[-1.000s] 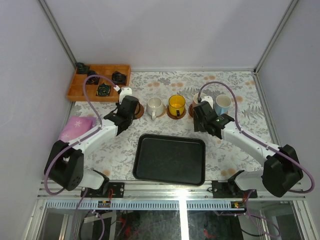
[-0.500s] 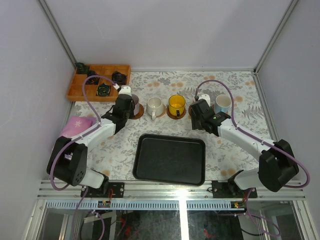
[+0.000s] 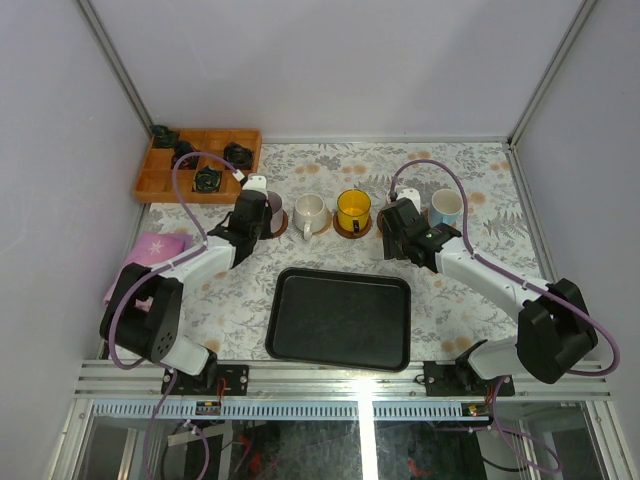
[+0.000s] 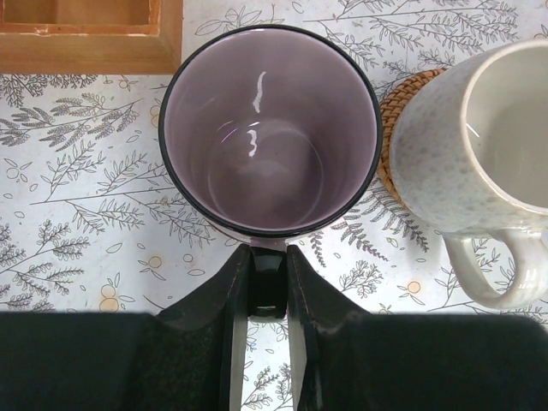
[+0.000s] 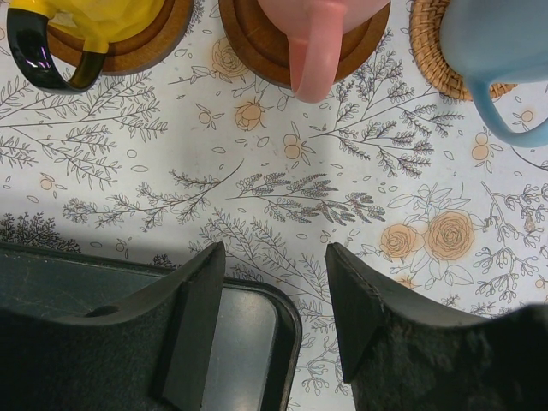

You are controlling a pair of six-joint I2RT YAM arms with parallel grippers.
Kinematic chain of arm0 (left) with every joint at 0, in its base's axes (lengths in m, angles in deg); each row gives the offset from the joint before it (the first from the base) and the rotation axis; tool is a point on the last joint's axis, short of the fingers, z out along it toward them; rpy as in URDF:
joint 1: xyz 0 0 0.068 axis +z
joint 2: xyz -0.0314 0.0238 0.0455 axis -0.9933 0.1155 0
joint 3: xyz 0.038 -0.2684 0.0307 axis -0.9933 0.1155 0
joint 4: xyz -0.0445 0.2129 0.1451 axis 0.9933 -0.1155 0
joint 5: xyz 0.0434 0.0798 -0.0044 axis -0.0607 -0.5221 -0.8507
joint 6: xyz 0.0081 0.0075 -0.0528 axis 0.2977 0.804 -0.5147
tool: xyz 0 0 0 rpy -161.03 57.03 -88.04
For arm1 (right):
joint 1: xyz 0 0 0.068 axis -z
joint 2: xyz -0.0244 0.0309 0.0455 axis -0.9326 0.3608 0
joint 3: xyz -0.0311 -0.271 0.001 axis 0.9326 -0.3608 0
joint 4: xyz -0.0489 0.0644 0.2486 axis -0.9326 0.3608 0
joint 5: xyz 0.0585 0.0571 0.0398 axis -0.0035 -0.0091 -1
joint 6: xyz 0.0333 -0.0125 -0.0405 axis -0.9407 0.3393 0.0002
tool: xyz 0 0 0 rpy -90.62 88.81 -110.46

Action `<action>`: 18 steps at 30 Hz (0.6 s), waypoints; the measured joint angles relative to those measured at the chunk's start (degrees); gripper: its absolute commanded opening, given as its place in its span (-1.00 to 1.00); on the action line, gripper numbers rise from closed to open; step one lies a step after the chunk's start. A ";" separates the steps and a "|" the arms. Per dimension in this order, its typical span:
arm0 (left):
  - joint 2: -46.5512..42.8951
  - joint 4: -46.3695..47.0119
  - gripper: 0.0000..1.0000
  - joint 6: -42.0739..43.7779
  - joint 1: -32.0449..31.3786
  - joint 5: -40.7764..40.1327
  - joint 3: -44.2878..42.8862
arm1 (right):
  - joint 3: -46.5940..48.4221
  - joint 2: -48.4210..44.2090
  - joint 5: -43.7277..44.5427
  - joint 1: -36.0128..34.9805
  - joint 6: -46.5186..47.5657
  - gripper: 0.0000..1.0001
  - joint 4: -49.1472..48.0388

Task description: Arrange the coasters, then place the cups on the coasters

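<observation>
My left gripper (image 4: 268, 274) is shut on the dark handle of the pale lilac cup (image 4: 270, 128), which sits over a brown coaster (image 3: 279, 224) at the left end of the row. Beside it stands the cream cup (image 4: 479, 145) on a woven coaster (image 4: 396, 107). My right gripper (image 5: 274, 291) is open and empty, just short of the pink-handled cup (image 5: 317, 43). That cup stands on a dark coaster (image 5: 364, 38). The yellow cup (image 5: 86, 13) and the blue-handled cup (image 5: 505, 43) each stand on coasters too.
A black rectangular tray (image 3: 340, 318) lies in the middle near the arms, its corner under my right fingers. A wooden compartment box (image 3: 198, 165) with small dark items sits at the back left. A pink cloth (image 3: 150, 250) lies at the left edge.
The left gripper has lowered the lilac cup a little over the leftmost coaster. The right gripper has shifted slightly left and stays open.
</observation>
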 measured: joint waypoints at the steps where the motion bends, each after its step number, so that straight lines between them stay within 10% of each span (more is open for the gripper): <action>1: 0.17 0.11 -1.00 0.07 0.00 0.00 0.00 | 0.00 0.00 -0.02 0.00 0.00 0.15 -0.02; 18: 1.66 1.79 -0.78 0.39 0.04 -0.83 0.00 | 0.00 1.70 -0.20 0.00 -0.15 0.15 -0.02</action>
